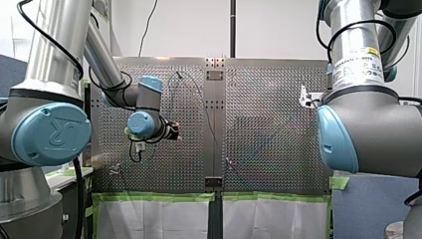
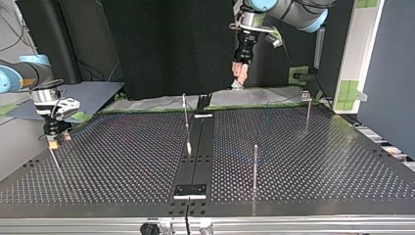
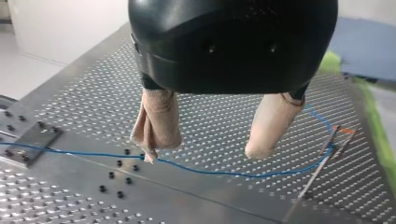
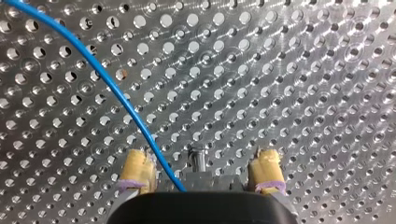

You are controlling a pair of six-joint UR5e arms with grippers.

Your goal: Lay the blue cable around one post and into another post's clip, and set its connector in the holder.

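My left gripper [image 3: 203,154] and my right gripper [image 4: 201,168] stand open; the blue cable [image 3: 210,173] seems looped round one post [image 3: 317,170], clipping likely remaining.

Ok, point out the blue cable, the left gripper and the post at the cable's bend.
blue cable [image 3: 243,176]: left wrist view, on its middle stretch.
left gripper [image 3: 203,154]: left wrist view, midway between its fingertips.
post [image 3: 317,170]: left wrist view, on its shaft.
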